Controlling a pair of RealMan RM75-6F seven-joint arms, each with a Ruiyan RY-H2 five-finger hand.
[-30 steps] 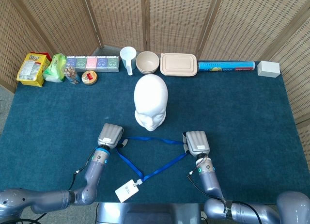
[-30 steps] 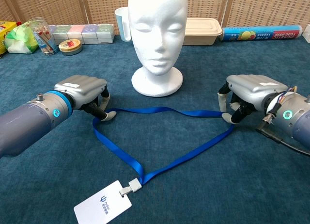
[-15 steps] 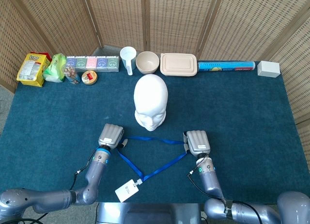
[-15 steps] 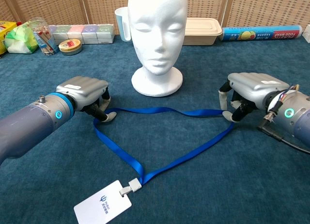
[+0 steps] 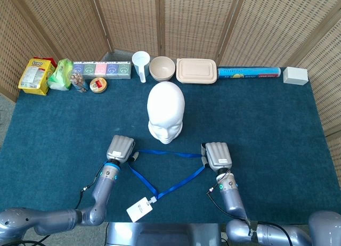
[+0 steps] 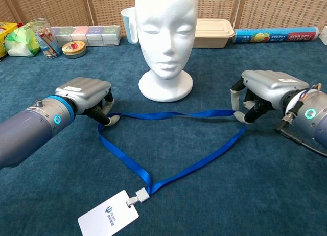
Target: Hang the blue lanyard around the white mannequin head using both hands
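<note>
The mannequin [image 6: 166, 39] stands upright on the blue tabletop [image 6: 214, 195], facing the robot. Just in front of its base the lanyard [image 6: 191, 167] lies in a triangle: the top strap runs across between the hands, and two straps meet nearer the robot at a white badge [image 6: 108, 219]. Left of the mannequin, the left hand [image 6: 84, 95] pinches the loop's corner with curled fingers [image 6: 104, 115]. To the right, the right hand [image 6: 265, 90] pinches the other corner the same way.
</note>
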